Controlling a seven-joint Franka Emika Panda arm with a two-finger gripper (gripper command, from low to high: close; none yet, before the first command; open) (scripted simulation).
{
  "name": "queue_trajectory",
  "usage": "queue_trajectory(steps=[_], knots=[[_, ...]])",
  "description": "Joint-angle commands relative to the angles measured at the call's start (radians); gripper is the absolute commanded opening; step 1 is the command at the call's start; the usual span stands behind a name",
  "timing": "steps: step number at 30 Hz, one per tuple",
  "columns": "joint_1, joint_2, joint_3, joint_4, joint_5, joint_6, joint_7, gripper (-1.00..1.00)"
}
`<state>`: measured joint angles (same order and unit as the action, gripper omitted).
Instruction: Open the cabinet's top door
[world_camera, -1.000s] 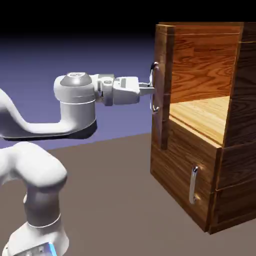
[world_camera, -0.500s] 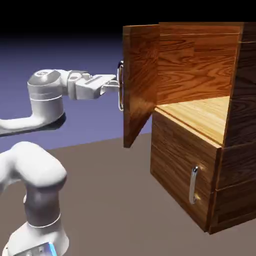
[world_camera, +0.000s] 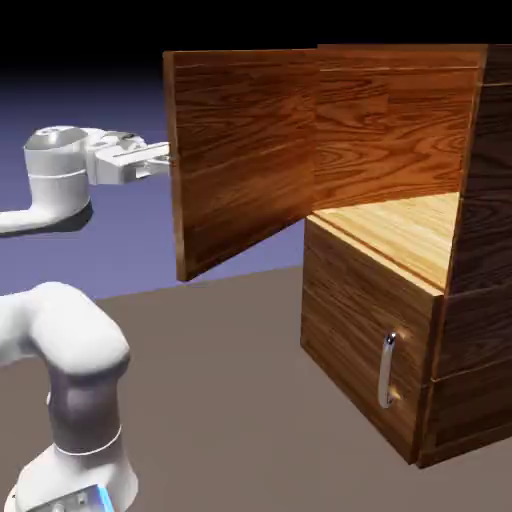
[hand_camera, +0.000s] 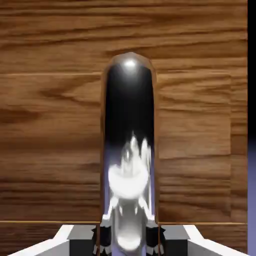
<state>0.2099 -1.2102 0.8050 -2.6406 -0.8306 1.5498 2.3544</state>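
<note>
One gripper (world_camera: 160, 157), clamped on my top door's (world_camera: 245, 150) handle (hand_camera: 129, 150); hinge lies at nine o'clock, bar axis twelve-to-six.

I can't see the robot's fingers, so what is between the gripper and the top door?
The silver handle. In the hand view it fills the gap at the gripper, with the top door right behind it. Nothing else shows there.

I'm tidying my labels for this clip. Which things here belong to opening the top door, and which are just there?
In the job:
- cabinet
- top door, swung wide open
- its silver handle
- pincer, shut on that handle

Just there:
- lower panel, closed
- its short handle
- floor
</note>
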Motion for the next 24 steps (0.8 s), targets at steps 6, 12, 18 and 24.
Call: queue_trajectory(steps=[6, 12, 18, 24], knots=[[-0.194, 0.09, 0.198, 0.217, 0.123, -0.194, 0.012, -1.0], [-0.407, 0.131, 0.359, 0.434, 0.203, -0.358, 0.001, -1.0], [-0.624, 0.13, 0.488, 0.651, 0.256, -0.506, -0.033, -1.0], [-0.788, 0.108, 0.567, 0.823, 0.283, -0.615, -0.074, 1.0]])
